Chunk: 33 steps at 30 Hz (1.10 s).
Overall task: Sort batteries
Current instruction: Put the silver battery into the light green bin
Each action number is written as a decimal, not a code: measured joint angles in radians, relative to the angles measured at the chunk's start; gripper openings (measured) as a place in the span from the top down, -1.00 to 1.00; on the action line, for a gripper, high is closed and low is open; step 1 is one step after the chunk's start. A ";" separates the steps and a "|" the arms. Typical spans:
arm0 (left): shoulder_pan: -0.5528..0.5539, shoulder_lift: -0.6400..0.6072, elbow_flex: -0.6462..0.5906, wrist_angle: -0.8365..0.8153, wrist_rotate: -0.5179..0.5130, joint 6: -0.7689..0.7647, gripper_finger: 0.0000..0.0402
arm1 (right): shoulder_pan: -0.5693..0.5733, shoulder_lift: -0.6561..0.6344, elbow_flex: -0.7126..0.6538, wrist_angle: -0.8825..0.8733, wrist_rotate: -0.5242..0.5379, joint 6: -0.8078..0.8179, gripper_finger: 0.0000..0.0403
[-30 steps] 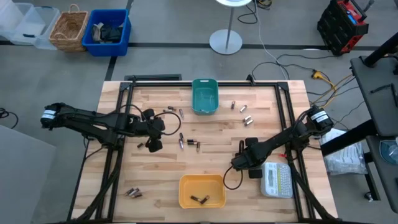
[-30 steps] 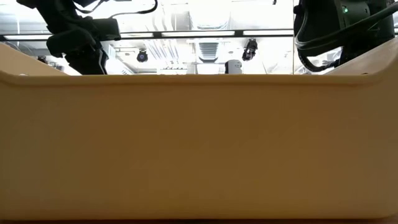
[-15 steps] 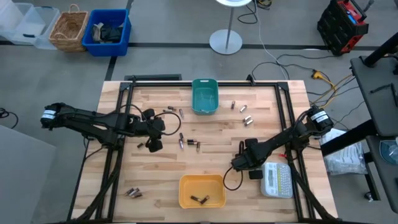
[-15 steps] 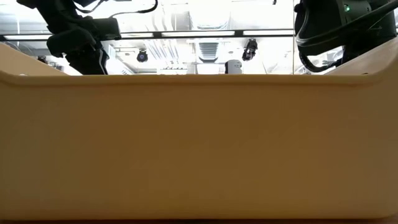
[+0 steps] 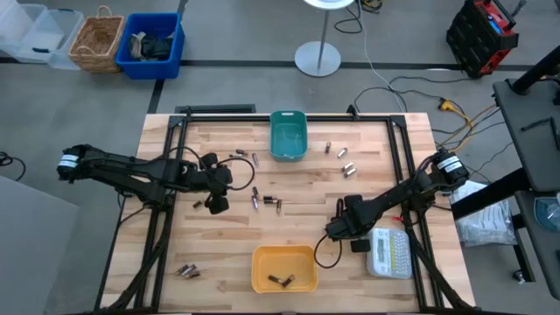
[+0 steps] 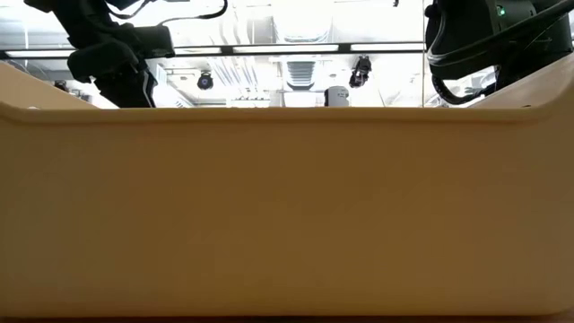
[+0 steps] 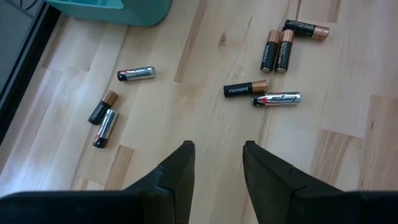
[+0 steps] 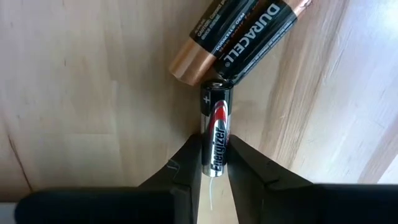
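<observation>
Batteries lie scattered on the wooden table (image 5: 227,254): a few near the middle (image 5: 267,202), some at the far right (image 5: 344,159), three at the near left (image 5: 186,271). My left gripper (image 7: 217,155) hovers open over bare wood left of the middle (image 5: 215,202), with several cells (image 7: 261,93) ahead of it. My right gripper (image 5: 331,231) is low by the yellow bin's (image 5: 284,254) far right corner, shut on a silver-and-black battery (image 8: 215,134). Two copper-topped cells (image 8: 239,34) lie just beyond it. My right gripper pinches the silver-and-black battery by its two long sides (image 8: 215,155) between its two fingers, at the battery's nearer end. The fingers come down from above. The battery seems to lie on the wood, its far end (image 8: 216,93) against the copper-topped cells.
A teal bin (image 5: 288,136) stands at the far middle. The yellow bin at the near middle holds a few batteries (image 5: 280,280), and its wall (image 6: 287,215) fills the low view. A white label maker (image 5: 389,252) lies just right of my right gripper.
</observation>
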 joint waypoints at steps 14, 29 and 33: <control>0.000 0.000 0.000 0.001 0.000 0.000 0.42 | 0.000 0.001 0.019 -0.041 0.008 -0.010 0.71; 0.000 0.000 0.000 0.007 0.000 0.004 0.42 | -0.002 0.001 0.068 -0.210 0.090 0.003 0.72; 0.000 0.000 0.000 0.007 0.000 0.011 0.42 | -0.019 0.000 0.072 -0.250 0.164 0.010 0.73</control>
